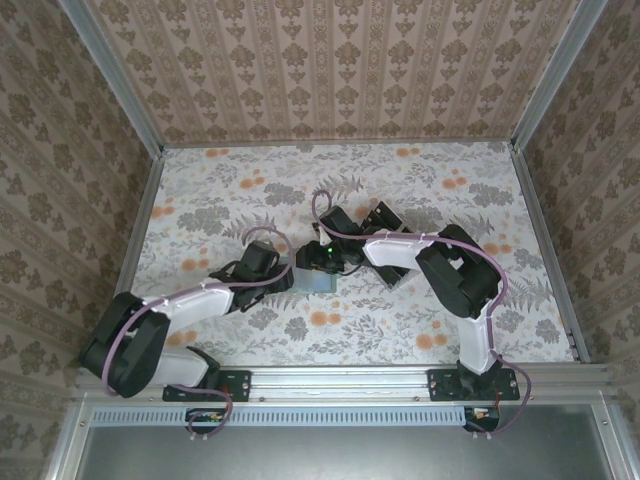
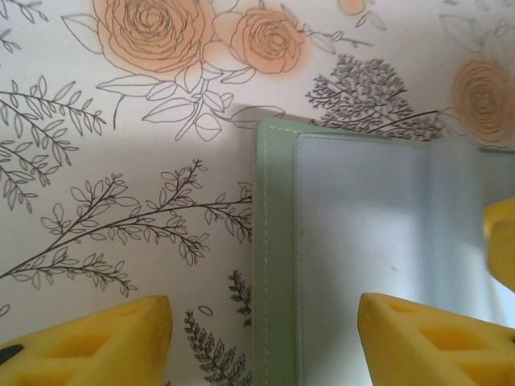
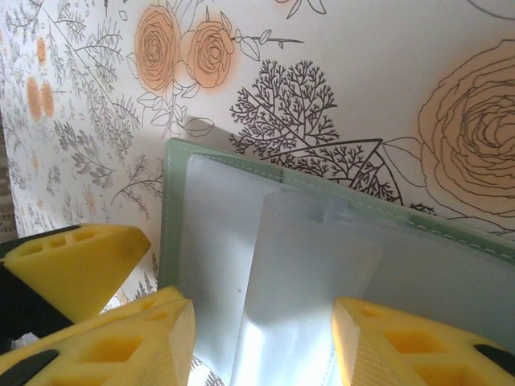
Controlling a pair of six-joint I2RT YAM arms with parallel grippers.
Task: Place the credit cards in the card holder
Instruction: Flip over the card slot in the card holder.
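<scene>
I see the floral-papered desk (image 1: 420, 330) from overhead, with the white-and-black left arm (image 1: 190, 300) and right arm (image 1: 400, 248) both reaching to mid-frame. A black flat shape (image 1: 386, 216) lies just above the right arm, and I can't make out what it is.

Between the wrists, at frame centre, the sage-green folding card holder (image 1: 318, 283) lies open on the desk, its bluish-grey inside up.

On the left wrist camera the left jaws stand open and grip nothing. One yellow finger (image 2: 88, 342) is over bare desk at lower left. The other is over the holder's (image 2: 346, 241) inside at lower right.

On the right wrist camera the right jaws are apart. A clear plastic sleeve (image 3: 298, 273) curls up from the holder (image 3: 173, 209) between them, and I can't tell whether they touch it.
</scene>
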